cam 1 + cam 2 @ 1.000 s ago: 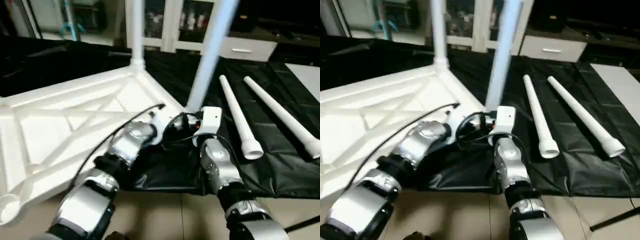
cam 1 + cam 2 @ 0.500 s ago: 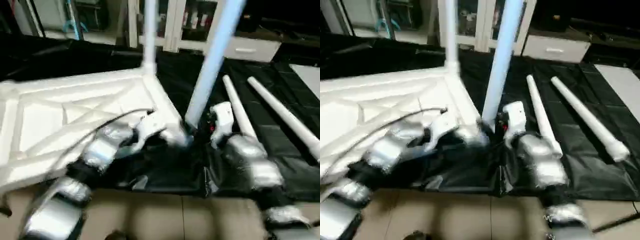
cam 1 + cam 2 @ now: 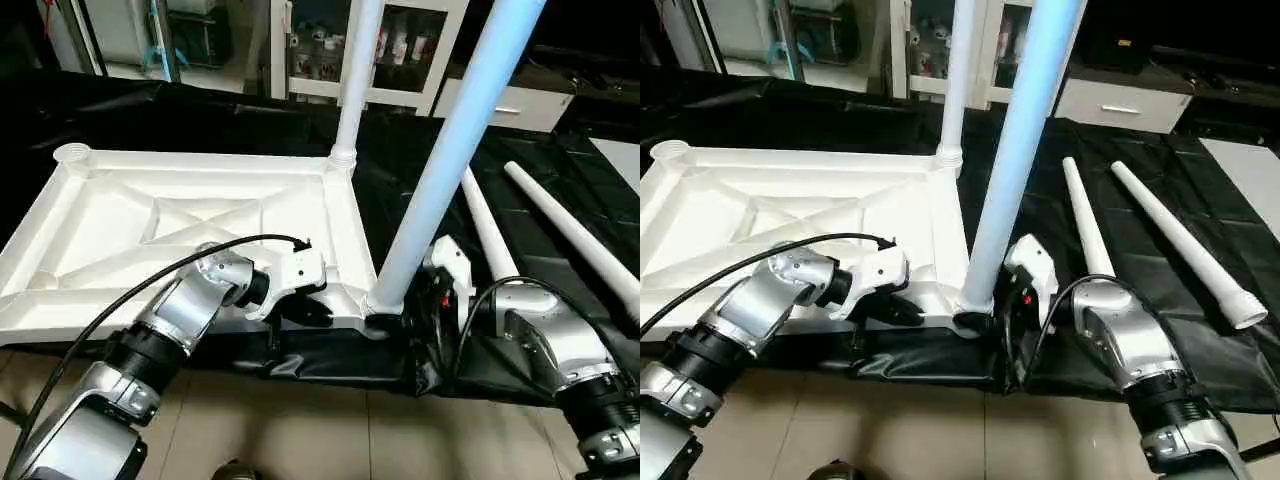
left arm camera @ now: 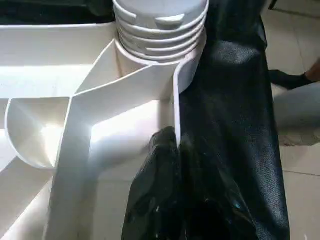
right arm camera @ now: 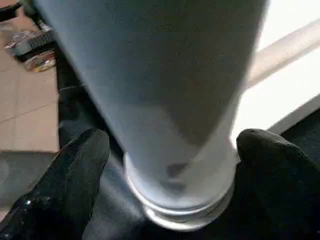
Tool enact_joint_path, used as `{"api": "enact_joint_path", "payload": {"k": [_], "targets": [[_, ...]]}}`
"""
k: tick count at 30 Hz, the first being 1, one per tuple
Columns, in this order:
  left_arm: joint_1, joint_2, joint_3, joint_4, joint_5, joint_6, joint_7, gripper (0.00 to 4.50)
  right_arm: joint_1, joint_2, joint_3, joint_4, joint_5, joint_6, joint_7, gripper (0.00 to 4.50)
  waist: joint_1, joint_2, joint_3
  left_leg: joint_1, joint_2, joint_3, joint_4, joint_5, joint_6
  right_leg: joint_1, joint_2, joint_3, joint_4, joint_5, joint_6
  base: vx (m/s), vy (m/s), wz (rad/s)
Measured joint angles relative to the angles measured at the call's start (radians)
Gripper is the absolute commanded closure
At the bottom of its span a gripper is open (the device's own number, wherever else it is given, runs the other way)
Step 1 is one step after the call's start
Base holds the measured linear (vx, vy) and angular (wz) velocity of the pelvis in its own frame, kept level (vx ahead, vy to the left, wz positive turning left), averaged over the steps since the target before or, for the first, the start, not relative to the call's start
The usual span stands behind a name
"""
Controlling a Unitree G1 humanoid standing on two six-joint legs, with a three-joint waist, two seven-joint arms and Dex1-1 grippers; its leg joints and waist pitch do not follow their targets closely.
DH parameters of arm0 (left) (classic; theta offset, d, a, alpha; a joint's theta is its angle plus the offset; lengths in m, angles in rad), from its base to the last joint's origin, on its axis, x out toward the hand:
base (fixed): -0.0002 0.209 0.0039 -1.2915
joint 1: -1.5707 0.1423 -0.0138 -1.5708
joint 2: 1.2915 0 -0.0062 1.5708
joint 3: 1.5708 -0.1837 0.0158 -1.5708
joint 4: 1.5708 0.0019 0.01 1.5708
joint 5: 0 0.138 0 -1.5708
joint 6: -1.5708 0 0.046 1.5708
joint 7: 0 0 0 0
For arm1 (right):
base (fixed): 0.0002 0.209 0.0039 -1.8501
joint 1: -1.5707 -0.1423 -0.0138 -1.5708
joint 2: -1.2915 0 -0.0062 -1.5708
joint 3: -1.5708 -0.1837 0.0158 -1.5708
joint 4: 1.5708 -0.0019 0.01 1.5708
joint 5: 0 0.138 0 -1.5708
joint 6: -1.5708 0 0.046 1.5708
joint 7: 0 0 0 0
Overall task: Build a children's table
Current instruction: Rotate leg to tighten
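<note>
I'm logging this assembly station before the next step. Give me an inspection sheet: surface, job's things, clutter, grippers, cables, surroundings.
Surface: black sheet spread over a table.
Job's things: tabletop lies ribbed side up; near leg and far leg stand in two corner sockets; two loose legs lie on the sheet to the right.
Clutter: nothing seen.
Grippers: left gripper is shut on the tabletop's edge by the near socket; right gripper has a finger on either side of the near leg's base.
Cables: black cable loops over the left forearm.
Surroundings: cabinets behind.
</note>
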Motion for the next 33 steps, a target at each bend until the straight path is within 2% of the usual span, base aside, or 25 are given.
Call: {"api": "enact_joint_path", "payload": {"k": [6,7,16,17,25,29,31,33], "targets": [[0.000,0.000,0.000,-0.003,0.001,0.006,-0.003,4.50,-0.012,0.007,0.004,0.008,-0.004,-0.012,0.004,0.69,0.000,0.000,0.000,0.000,0.000,0.000,0.000,0.000,0.000,-0.001,0.000,0.000,0.000,0.000,0.000,0.000,0.000,0.00],[0.000,0.001,0.000,-0.004,0.001,0.009,-0.003,4.50,-0.012,0.010,0.004,0.012,-0.004,-0.018,0.004,0.95,0.000,0.000,0.000,0.000,0.000,0.000,0.000,0.000,0.000,-0.001,0.000,0.000,0.000,0.000,0.000,0.000,0.000,0.00],[0.007,0.006,-0.001,-0.021,0.001,0.019,-0.003,4.50,-0.013,0.011,0.006,0.028,-0.023,-0.030,0.015,1.50,0.001,0.000,0.000,0.000,0.000,0.000,0.000,0.000,0.000,0.000,0.000,0.000,0.000,0.000,0.000,0.000,0.000,0.00],[0.007,0.006,-0.001,-0.021,0.001,0.019,-0.003,4.50,-0.014,0.011,0.007,0.028,-0.025,-0.032,0.015,1.69,0.001,0.000,0.000,0.000,0.000,0.000,0.001,0.000,0.000,0.000,0.000,0.000,0.000,0.000,0.000,0.000,0.000,0.00],[0.010,0.010,0.000,-0.022,0.002,0.025,-0.001,4.50,-0.019,0.029,0.011,0.061,-0.038,-0.072,0.001,1.78,-0.001,-0.003,-0.002,0.001,0.000,0.000,0.000,0.000,0.000,0.000,0.000,0.000,0.001,0.000,0.000,0.000,0.000,0.00],[0.006,-0.024,0.028,0.020,0.017,0.018,0.074,4.50,-0.032,0.099,-0.031,0.133,-0.038,-0.089,-0.108,1.78,-0.010,-0.005,-0.004,0.005,0.000,0.000,0.002,0.000,0.000,0.002,0.000,0.000,0.003,0.002,-0.003,0.000,0.000,0.00],[-0.013,-0.068,0.054,0.083,0.028,0.008,0.167,4.50,-0.051,0.149,-0.069,0.182,-0.040,-0.086,-0.229,1.78,-0.018,-0.005,-0.004,0.006,0.000,0.000,0.001,0.000,0.000,0.002,0.000,0.000,0.001,0.001,-0.002,-0.051,0.002,-0.03],[-0.044,-0.134,0.081,0.169,0.041,0.004,0.293,4.50,-0.083,0.229,-0.130,0.241,-0.042,-0.074,-0.416,1.79,-0.030,-0.005,-0.004,0.006,-0.001,-0.001,0.002,0.000,0.000,0.000,-0.001,0.000,0.000,0.001,-0.001,-0.055,0.009,-0.07]]}}
